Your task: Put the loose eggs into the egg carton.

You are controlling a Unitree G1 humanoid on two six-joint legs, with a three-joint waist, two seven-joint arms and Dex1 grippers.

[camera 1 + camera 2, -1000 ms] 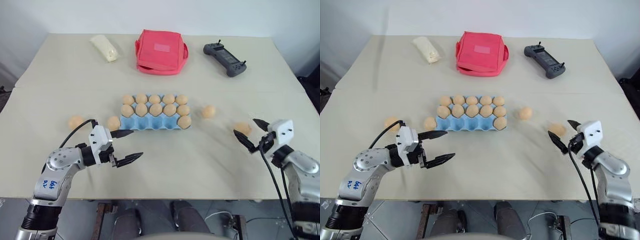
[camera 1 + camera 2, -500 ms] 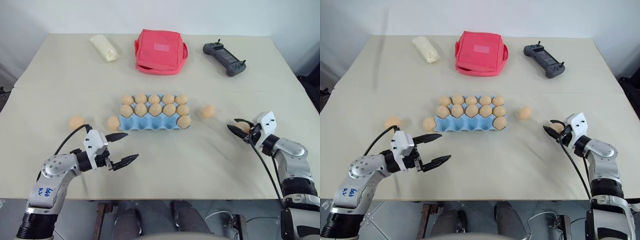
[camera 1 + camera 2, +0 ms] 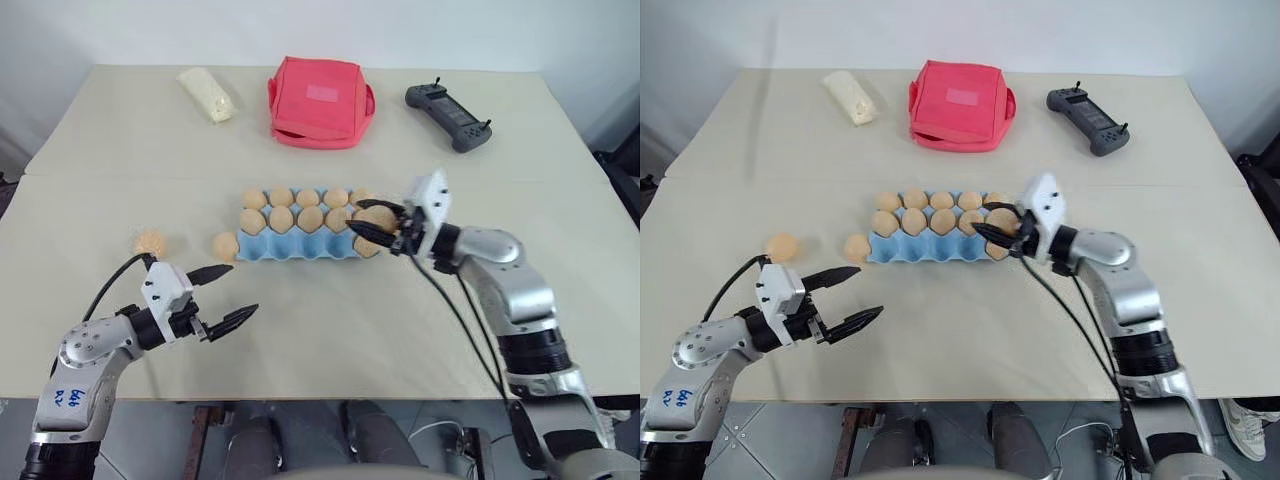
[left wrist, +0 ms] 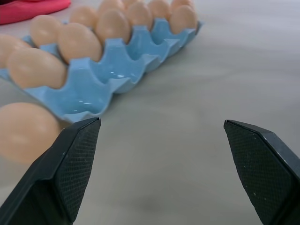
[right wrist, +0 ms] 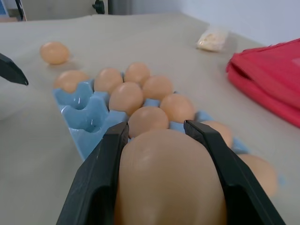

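On the tabletop [image 3: 330,330], two loose eggs [image 3: 149,241] lie left of the carton [image 3: 300,246]. The left gripper [image 3: 222,297] hovers near them, fingers apart. The right gripper [image 3: 366,226] has its fingers clamped on an egg [image 3: 379,218] above the carton's right end.

Materials and finishes across the bench

Glossy light-blue moulded plastic egg carton [image 4: 101,79], wet-looking sheen in the cups; smooth matt tan-orange eggs [image 5: 125,97]; matt pale beige bench [image 3: 330,330] with a faint mottled grain; soft red fabric pouch [image 3: 318,101]; matt black plastic handheld controller [image 3: 449,116]; crinkly clear plastic bag of off-white filling [image 3: 209,94]; finely cross-hatched black fingers [image 4: 77,161]; brushed silver metal arm casings.
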